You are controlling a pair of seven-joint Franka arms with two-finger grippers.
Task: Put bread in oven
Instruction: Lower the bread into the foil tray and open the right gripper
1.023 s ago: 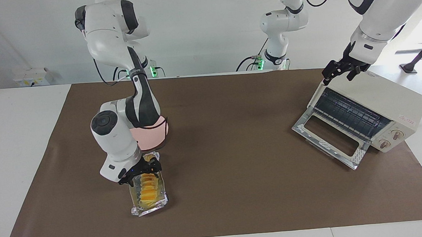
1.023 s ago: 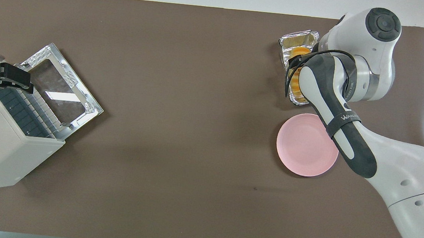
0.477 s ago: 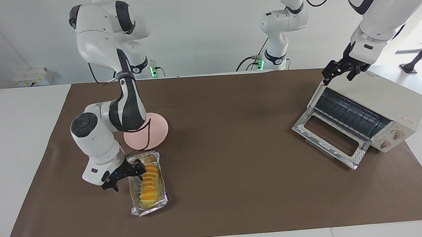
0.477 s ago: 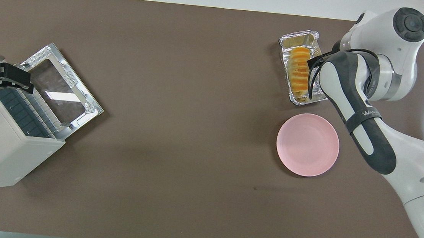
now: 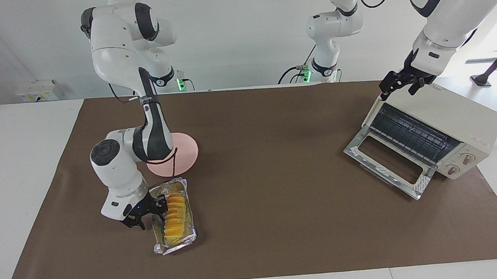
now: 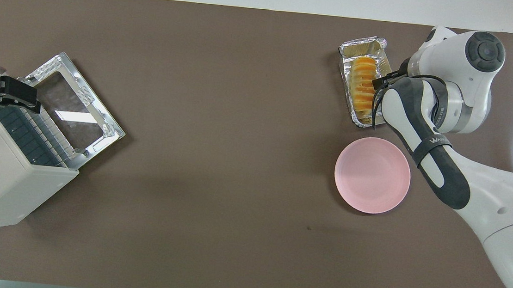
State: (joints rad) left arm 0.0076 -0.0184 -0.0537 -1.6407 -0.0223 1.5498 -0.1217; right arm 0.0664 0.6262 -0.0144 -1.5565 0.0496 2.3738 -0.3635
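Facing view, Ben: where is the bread (image 5: 175,213) lying?

Ben: It is lying in the shiny foil tray (image 5: 175,246) on the desk (image 5: 278,198), at the right arm's end. The tray is sitting just beside the pink plate (image 5: 186,149), farther from the robots than the plate.

Mia: What is the right gripper (image 5: 146,214) doing?

Ben: It is hanging low at the side of the tray, close to the bread. I do not think it is holding the bread. I cannot tell if it is open or closed.

Mia: And the left gripper (image 5: 402,85)?

Ben: It is waiting over the top of the oven (image 5: 454,114). Its fingers (image 5: 385,90) are looking apart and are holding nothing. The oven door (image 5: 388,165) is lying open, so the oven is ready.

Mia: So gripping the tray by its side, with the bread in it, is the job now. How should the arm be doing it well?

Ben: I think the right gripper should be at the side edge of the tray, with one finger on each side of the rim. It should be going down low, but not poking the foil. Then it should be squeezing softly, because the foil is looking squashy. It should be lifting straight up, so the light tray is coming along with the bread in it.
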